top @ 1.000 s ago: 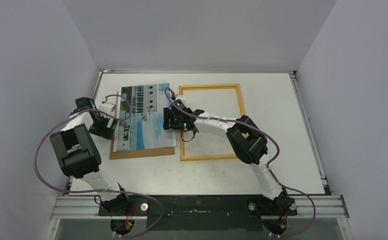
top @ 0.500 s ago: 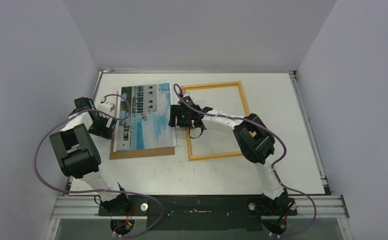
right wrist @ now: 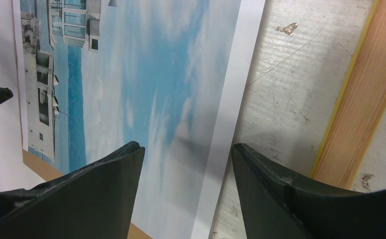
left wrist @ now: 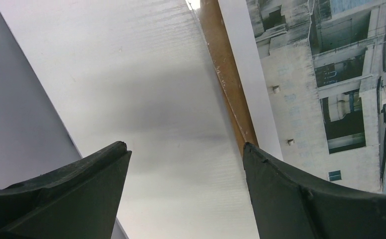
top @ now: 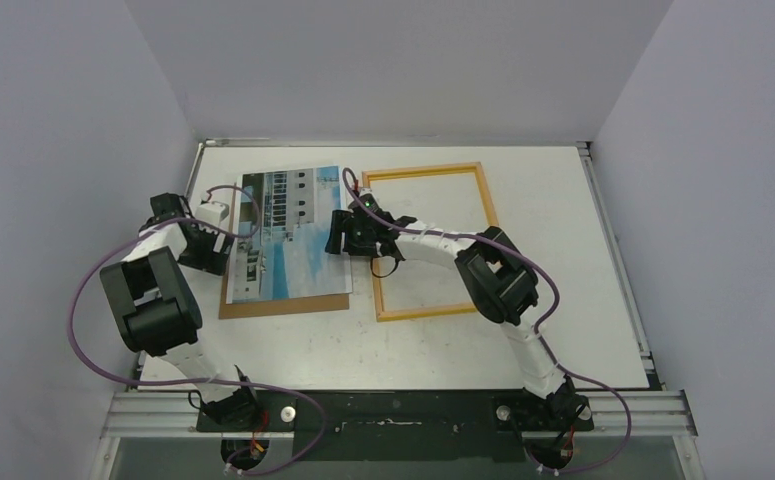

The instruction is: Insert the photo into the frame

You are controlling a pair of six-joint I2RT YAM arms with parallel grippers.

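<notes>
The photo [top: 288, 235] lies flat with its picture side up on a brown board [top: 283, 306] on the table [top: 413, 345]. The frame [top: 423, 172] lies flat just to the right of the photo, with a little strip of table between them. The left gripper [left wrist: 186, 149] is at the photo's left edge with its fingers wide open and holding nothing, and the right gripper [right wrist: 187, 147] is over the photo's right edge, its fingers apart and holding nothing too.
</notes>
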